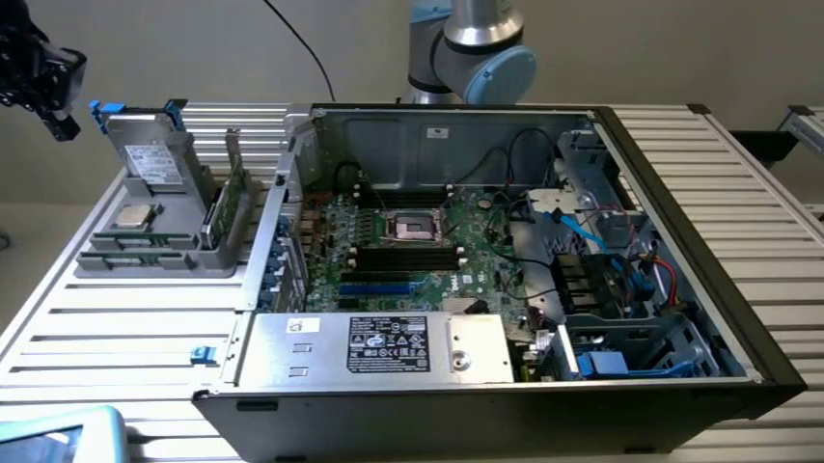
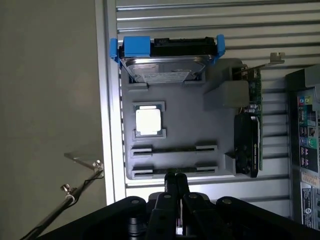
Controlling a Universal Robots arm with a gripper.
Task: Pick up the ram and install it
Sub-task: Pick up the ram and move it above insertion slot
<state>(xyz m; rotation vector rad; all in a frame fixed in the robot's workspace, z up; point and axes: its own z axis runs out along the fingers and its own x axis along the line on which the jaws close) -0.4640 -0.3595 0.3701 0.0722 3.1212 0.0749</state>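
Here, gripper (image 2: pixel 175 176) near tray (image 2: pixel 180 125) with processor (image 2: pixel 148 122), hard drive (image 2: pixel 165 67)

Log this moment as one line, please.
hand: shut, holding nothing | place: high, to the exterior view's left of parts tray | memory slots: look empty

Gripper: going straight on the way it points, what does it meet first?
The black gripper would probably meet the grey plastic holder tray, at its nearest narrow slot; depth is unclear.
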